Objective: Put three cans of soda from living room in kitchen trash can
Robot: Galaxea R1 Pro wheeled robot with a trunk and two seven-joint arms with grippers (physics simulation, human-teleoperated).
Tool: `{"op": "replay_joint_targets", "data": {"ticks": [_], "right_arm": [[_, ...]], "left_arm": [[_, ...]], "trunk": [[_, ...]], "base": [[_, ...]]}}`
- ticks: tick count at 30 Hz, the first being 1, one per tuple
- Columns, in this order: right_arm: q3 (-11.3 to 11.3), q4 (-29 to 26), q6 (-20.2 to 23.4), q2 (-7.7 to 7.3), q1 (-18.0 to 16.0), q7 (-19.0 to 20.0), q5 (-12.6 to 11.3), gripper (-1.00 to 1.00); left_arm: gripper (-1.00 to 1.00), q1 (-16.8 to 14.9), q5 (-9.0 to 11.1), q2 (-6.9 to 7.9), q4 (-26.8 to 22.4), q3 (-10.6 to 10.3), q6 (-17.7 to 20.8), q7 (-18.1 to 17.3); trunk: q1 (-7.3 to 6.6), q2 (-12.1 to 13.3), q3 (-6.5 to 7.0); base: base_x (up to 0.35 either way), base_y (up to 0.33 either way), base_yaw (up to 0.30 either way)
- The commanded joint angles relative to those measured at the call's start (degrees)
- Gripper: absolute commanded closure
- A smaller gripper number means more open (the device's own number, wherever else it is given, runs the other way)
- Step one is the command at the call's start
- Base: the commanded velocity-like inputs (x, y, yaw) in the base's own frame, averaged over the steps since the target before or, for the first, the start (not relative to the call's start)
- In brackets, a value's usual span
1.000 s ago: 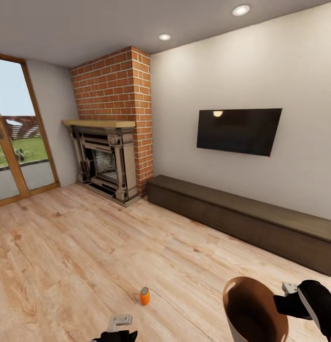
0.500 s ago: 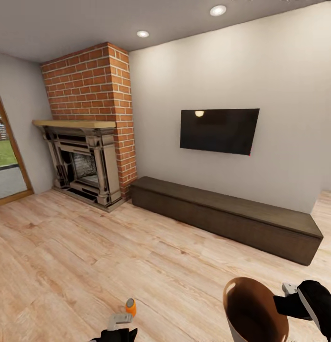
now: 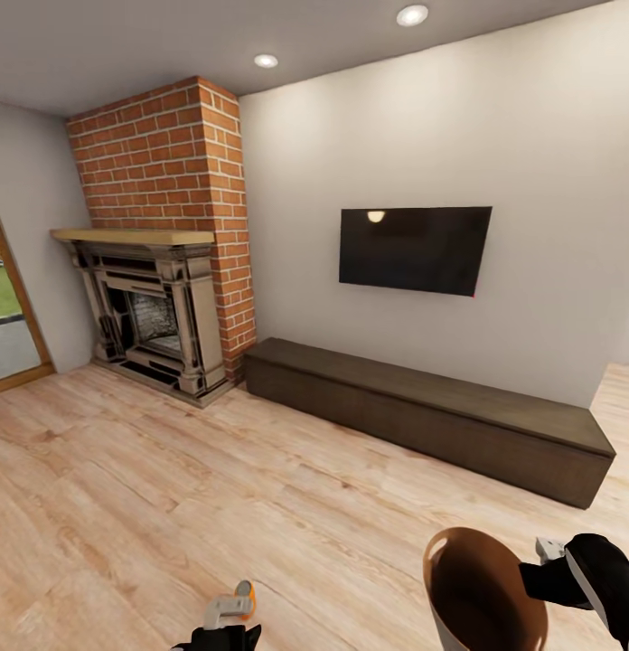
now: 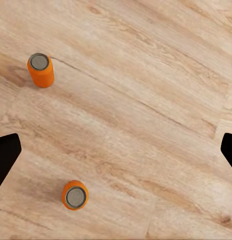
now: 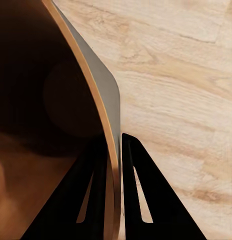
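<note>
Left wrist view: two orange cans (image 4: 41, 70) (image 4: 75, 195) upright on wood floor (image 4: 146, 100), well apart; likely light, rigid, slick, so grasp mid-body. Left gripper (image 4: 116, 150) spread above them. Right gripper (image 5: 113, 150) pinching trash can (image 5: 56, 100) rim.

Two orange soda cans (image 4: 40, 70) (image 4: 75, 195) — one trash bin (image 3: 482, 588).

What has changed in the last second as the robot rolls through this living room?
The head camera has swung right: fireplace, TV and bench slid leftward and the glass door has almost left the picture. The orange can on the floor now sits right by the left pincer. Unchanged: the right pincer still grips the bin's rim.
</note>
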Motion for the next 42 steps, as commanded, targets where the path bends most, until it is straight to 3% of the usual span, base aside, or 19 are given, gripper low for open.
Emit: {"op": "replay_joint_targets", "data": {"ticks": [1, 35, 38, 42], "right_arm": [[0.0, 0.0, 0.1, 0.0, 0.0, 0.4, -0.7, 1.0], [0.0, 0.8, -0.4, 0.0, 0.0, -0.1, -0.6, 1.0], [0.1, 2.3, -2.8, 0.15, 0.0, -0.2, -0.6, 1.0], [0.1, 8.1, -13.6, 0.86, 0.0, -1.1, -0.4, 1.0]], "left_arm": [[-1.0, 0.0, 0.0, -0.01, 0.0, 0.0, 0.0, 0.0], [-1.0, 0.0, 0.3, 0.03, -0.1, 0.1, 0.3, 0.0], [-1.0, 0.0, 0.3, -0.01, 0.0, 0.1, 0.8, 0.0], [-1.0, -0.1, 0.3, -0.09, 0.1, 0.3, 4.2, 0.3]], "trunk": [[0.0, 0.0, 0.01], [0.0, 0.0, 0.01], [0.0, 0.0, 0.01], [0.0, 0.0, 0.01]], "base": [[0.113, 0.011, -0.001], [0.025, 0.001, 0.0], [0.0, 0.0, 0.0], [0.0, 0.0, 0.0]]}}
